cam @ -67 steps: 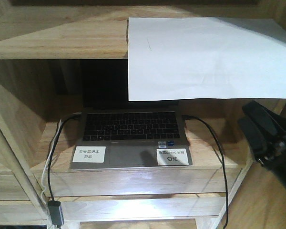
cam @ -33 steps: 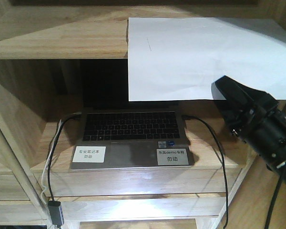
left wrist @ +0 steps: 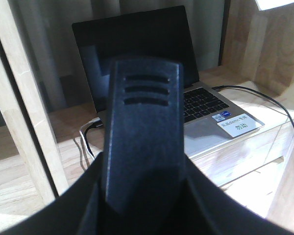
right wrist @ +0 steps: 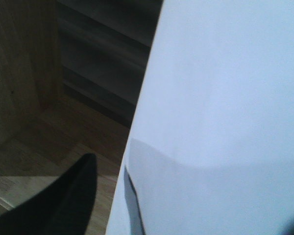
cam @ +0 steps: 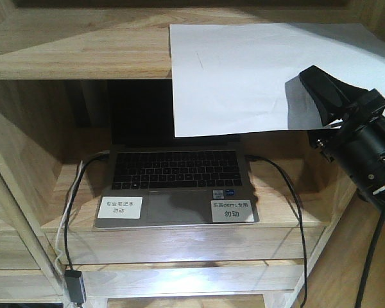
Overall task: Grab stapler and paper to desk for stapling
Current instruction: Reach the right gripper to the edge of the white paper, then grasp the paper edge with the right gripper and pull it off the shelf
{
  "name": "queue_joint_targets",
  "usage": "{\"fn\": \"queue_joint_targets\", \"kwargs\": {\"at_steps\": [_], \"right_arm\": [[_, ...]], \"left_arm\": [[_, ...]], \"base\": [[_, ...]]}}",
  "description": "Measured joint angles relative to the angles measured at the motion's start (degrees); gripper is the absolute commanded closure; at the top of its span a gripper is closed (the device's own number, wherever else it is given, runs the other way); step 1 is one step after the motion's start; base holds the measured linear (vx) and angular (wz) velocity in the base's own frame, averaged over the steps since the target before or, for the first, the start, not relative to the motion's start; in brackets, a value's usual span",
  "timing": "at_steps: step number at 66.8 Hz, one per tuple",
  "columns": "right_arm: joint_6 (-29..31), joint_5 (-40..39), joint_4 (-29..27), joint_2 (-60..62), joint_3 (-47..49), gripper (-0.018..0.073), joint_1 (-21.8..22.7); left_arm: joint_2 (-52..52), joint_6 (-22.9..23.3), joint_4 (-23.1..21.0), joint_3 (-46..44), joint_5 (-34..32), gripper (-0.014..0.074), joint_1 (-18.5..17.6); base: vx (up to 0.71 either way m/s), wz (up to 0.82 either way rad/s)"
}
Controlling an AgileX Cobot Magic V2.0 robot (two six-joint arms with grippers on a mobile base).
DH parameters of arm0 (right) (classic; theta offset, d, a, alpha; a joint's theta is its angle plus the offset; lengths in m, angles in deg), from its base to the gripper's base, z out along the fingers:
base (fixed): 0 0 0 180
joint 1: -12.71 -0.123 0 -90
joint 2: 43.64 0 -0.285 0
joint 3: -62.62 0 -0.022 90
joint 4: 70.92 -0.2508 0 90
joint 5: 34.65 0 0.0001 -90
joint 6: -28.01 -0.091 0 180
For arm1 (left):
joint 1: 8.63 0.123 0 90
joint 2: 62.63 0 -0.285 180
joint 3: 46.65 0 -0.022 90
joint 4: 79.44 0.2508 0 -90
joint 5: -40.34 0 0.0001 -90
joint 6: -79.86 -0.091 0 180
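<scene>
You're facing a wooden shelf unit, not the desk, which isn't in any view. Nearest, the L gripper fills its wrist cam as one black finger pointed at the shelf; can't tell if it's together or apart, and it's holding nothing visible. Further in, a laptop sits open in the lower compartment w/ cables trailing off both sides. Above and behind, the paper lies on the top shelf, its front part hanging over the edge. The R gripper is at the overhang's right side, jaws looking apart around the sheet, not clamped yet. No stapler anywhere in view. So, by my read: early. Paper grab is in hand; stapler pickup, carry to desk and stapling are all left.
</scene>
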Motion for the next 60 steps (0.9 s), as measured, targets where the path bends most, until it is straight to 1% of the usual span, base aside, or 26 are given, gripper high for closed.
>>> {"fn": "queue_joint_targets", "kwargs": {"at_steps": [6,10,14,23,37,54,60], "right_arm": [[-2.46,0.0,0.0,0.0,0.01,0.0443,0.0],[-4.86,0.0,0.26,0.14,0.01,0.0574,0.0],[-6.51,0.07,0.33,0.95,-0.5,0.0574,0.0],[-7.3,0.07,-0.46,5.69,-3.76,0.057,0.0],[-4.09,0.02,-2.75,15.32,-10.6,0.0568,0.0],[-2.15,-0.25,-2.86,29.71,-18.97,0.0568,0.0],[-1.79,0.78,-2.86,34.7,-21.42,0.0568,0.0]], "left_arm": [[0.0,0.0,0.0,0.0,0.0,0.0603,0.0],[0.0,0.0,0.0,0.0,0.0,0.0603,0.0],[0.0,0.0,0.0,0.0,0.0,0.0603,0.0],[0.0,0.0,0.0,0.0,0.0,0.0603,0.0],[0.0,0.0,0.0,0.0,0.0,0.0603,0.0],[0.0,0.0,0.0,0.0,0.0,0.0603,0.0],[0.0,0.0,0.0,0.0,0.0,0.0603,0.0]], "base": [[0.0,0.0],[0.0,0.0],[0.0,0.0],[0.0,0.0],[0.0,0.0],[0.0,0.0],[0.0,0.0]]}}
